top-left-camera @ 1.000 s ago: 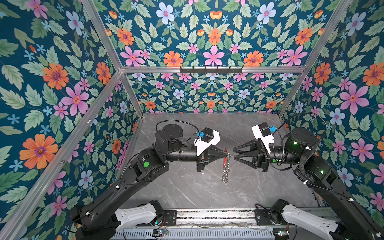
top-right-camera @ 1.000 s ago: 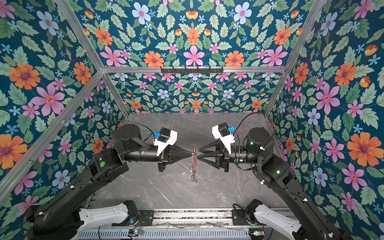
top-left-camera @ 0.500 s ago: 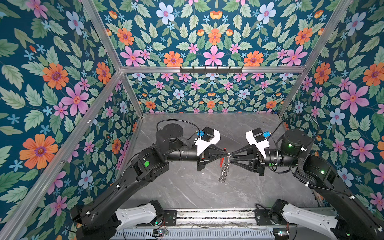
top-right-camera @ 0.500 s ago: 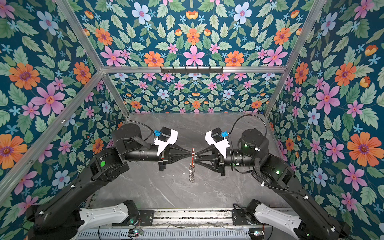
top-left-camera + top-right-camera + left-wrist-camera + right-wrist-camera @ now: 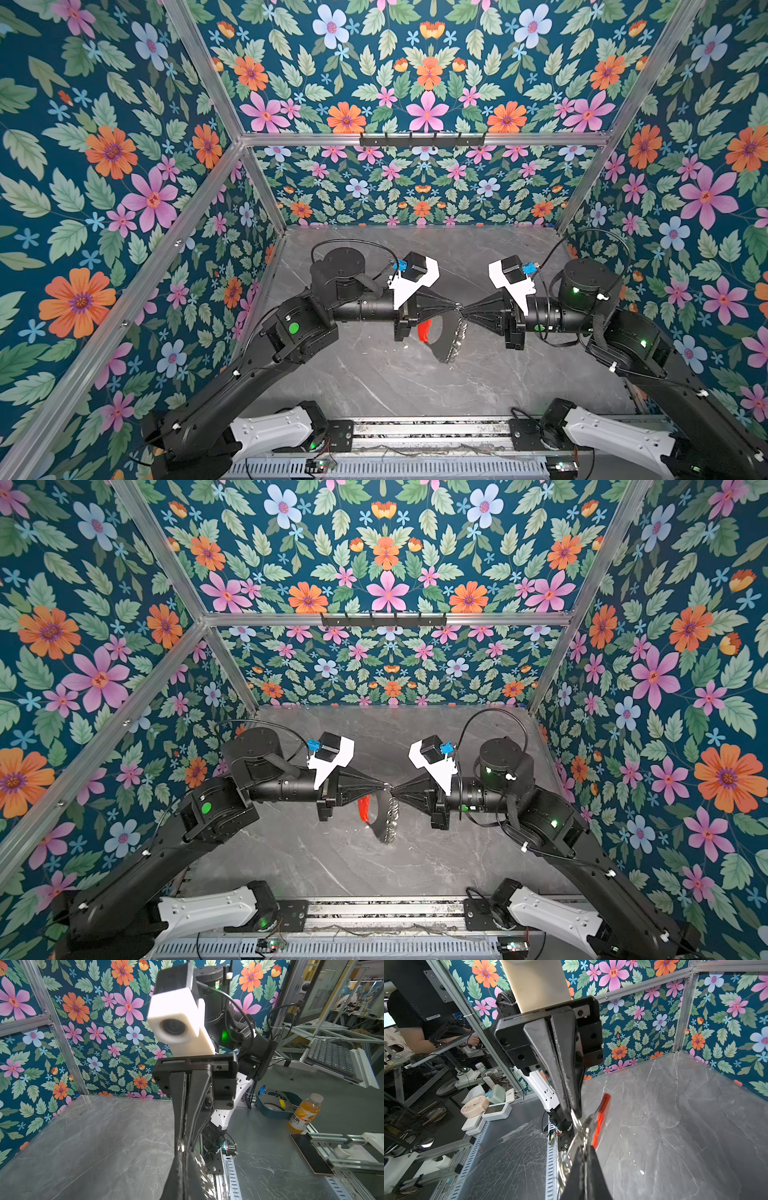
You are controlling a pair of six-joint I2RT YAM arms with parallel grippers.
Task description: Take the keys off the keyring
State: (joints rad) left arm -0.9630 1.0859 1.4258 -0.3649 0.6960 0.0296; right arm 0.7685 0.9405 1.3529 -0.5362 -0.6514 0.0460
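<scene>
While tight on keyring (image 5: 449, 343), both grippers (image 5: 455, 308) (image 5: 469, 311)

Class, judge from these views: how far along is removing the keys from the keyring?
Done: the keyring hangs above the table, left gripper shut on its top. In hand: right gripper shut at its silver loops. Left: no key visibly freed; removal not yet done.

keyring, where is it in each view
Top view: keyring hangs between left gripper and right gripper, mid-table.
Top view: keyring likewise below the meeting tips.
Left wrist: keyring a blurred glint at that arm's jaws.
Right wrist: keyring, red strip showing, at that arm's jaws.
Shared landmark: grey marble table.
</scene>
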